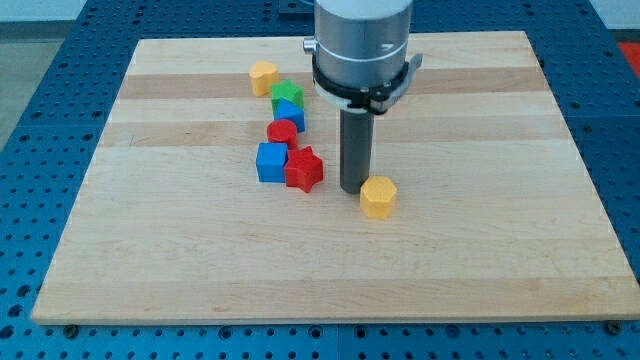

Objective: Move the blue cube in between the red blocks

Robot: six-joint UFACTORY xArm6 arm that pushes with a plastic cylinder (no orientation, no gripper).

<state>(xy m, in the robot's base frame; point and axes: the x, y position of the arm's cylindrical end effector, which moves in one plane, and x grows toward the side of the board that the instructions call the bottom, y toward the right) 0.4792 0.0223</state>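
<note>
While my tip is sitting well right of the blue cube, which is touching both red blocks, the red star-shaped block and the round red block, I judge nudging it between them is next; the tool is grasping nothing.

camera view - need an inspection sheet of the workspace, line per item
surface: wooden board, flat, pale planks.
job's things: blue cube touches red star block on the view's left; red round block just above them.
clutter: green star block, another blue block, yellow block near top, yellow hexagonal block.
grippers: my tip right of the red star block, beside the yellow hexagonal block.
cables: nothing seen.
surroundings: blue perforated base.
</note>
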